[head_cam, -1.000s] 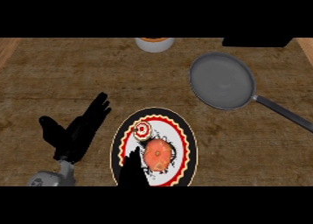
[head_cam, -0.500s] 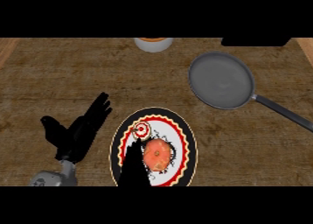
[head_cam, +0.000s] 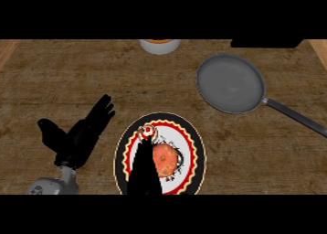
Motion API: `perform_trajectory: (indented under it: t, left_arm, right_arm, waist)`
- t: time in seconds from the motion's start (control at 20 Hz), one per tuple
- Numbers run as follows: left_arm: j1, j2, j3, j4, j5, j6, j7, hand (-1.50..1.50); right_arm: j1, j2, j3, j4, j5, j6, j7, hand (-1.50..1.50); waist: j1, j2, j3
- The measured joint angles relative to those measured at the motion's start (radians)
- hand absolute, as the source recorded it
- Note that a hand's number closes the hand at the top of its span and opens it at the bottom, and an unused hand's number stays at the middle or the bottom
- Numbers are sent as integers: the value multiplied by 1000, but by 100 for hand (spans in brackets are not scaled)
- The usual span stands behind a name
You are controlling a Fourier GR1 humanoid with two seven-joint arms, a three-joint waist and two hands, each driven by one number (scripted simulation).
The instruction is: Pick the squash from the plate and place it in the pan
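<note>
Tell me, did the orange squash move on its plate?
No. The squash sits in the same spot on the plate, just as far from the pan as before.

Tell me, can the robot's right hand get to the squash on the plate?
Probably yes. The right hand is over the plate, right beside the squash, with nothing between them. The left hand rests open off to the plate's left, out of the way.

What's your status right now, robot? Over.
Left robot hand open, resting left of plate. Right robot hand over plate beside squash, grip unclear. Squash on plate, pan holds nothing. Bare counter between them.
</note>
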Motion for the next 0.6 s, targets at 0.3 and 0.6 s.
perform_trajectory:
  t: [0.3, 0.6]
  left_arm:
    - [25, -10, 3, -12, -26, -4, -10, 0]
    - [10, -15, 26, 3, -21, -25, -9, 0]
  right_arm:
    - [-12, -18, -12, 36, 99, -62, -107, 150]
    - [-69, -12, 4, 94, 205, -147, -254, 150]
  waist:
    - [1, -4, 2]
    - [2, -6, 3]
